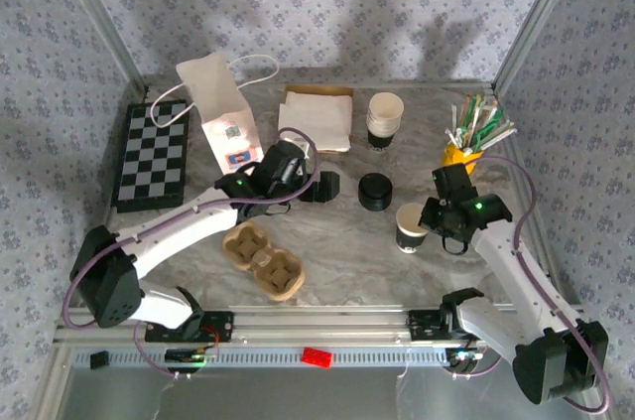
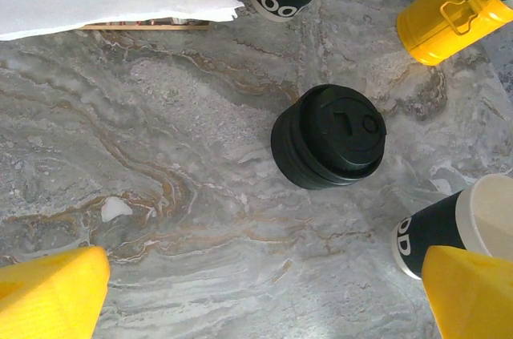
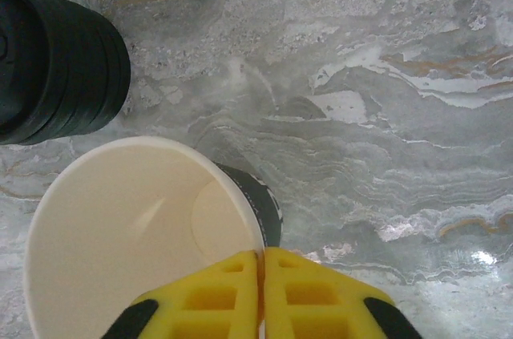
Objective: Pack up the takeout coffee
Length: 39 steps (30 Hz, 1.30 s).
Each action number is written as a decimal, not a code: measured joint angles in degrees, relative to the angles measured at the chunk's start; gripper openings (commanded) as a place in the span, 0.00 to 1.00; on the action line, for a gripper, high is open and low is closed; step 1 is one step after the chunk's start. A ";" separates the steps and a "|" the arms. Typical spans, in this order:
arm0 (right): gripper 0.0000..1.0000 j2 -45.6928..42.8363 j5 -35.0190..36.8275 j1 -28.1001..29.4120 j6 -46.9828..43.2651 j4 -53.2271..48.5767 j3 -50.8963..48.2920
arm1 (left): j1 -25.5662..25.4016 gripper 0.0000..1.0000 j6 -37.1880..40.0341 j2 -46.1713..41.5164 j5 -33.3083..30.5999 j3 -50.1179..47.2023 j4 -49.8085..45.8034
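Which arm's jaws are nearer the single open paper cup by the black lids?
Right. The right gripper pinches the rim of the open cup with its jaws; the left gripper hangs open off to the cup's left, beyond the black lids.

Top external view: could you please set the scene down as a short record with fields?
lidless cup: upright, right of the lid stack
right gripper: shut on that cup's rim
left gripper: open, holding nothing, left of the lid stack
paper bag: standing, back left
cup carrier: empty, near centre
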 measured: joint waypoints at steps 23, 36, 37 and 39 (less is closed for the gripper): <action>0.72 25.46 -0.85 10.99 -13.57 -5.33 27.06 | 0.70 1.00 0.83 -5.40 -4.20 -0.55 -2.32; 0.89 42.18 -3.43 11.63 -23.47 -0.15 32.92 | 2.91 1.00 -0.68 -10.36 -5.79 -5.40 -3.72; 0.89 43.01 -3.48 11.63 -23.89 0.26 33.18 | 3.08 1.00 -0.81 -10.56 -5.77 -5.73 -3.69; 0.91 44.57 -3.41 11.63 -24.48 0.90 33.53 | 3.15 1.00 -1.09 -10.73 -5.77 -6.19 -3.72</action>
